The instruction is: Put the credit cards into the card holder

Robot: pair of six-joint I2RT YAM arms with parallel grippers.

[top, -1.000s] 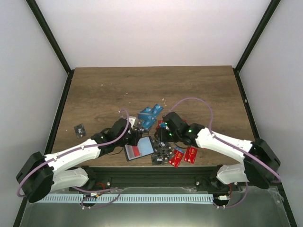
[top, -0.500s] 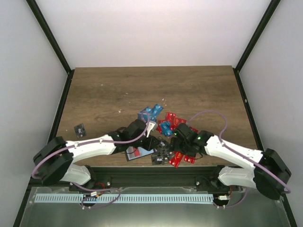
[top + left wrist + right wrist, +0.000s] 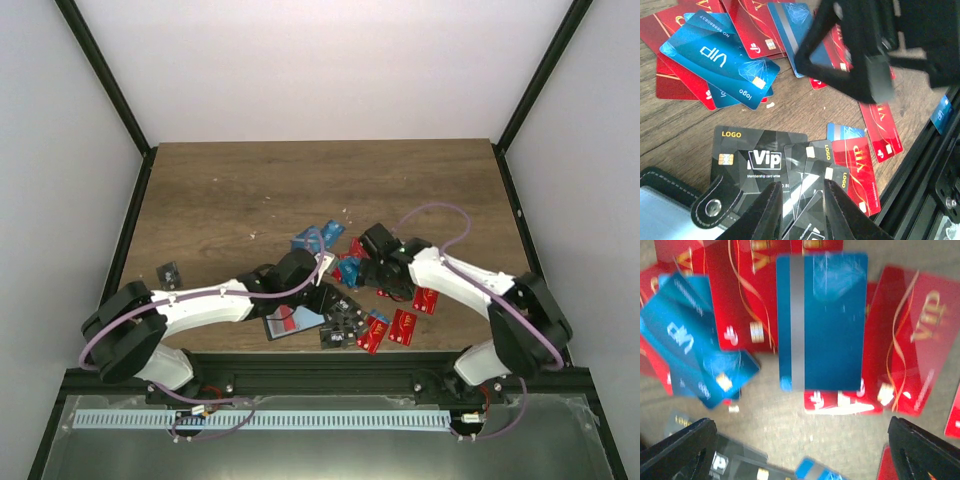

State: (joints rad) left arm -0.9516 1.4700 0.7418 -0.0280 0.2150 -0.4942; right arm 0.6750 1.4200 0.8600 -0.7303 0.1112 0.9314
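Note:
Credit cards lie in a loose pile: blue cards, red cards and black cards. The card holder lies open near the front edge; its stitched clasp tab shows in the left wrist view. My left gripper hovers over the black cards beside the holder, its jaws a narrow gap apart, and no card is pinched. My right gripper stands wide open over bare wood, just below a face-down blue card resting on red cards.
One black card lies alone at the left of the table. The black front rail runs close in front of the near cards. My right gripper's body hangs over the pile in the left wrist view.
My right gripper has opened wide and moved back from the near cards to the red and blue pile. My left arm has reached right, and its gripper has opened slightly.

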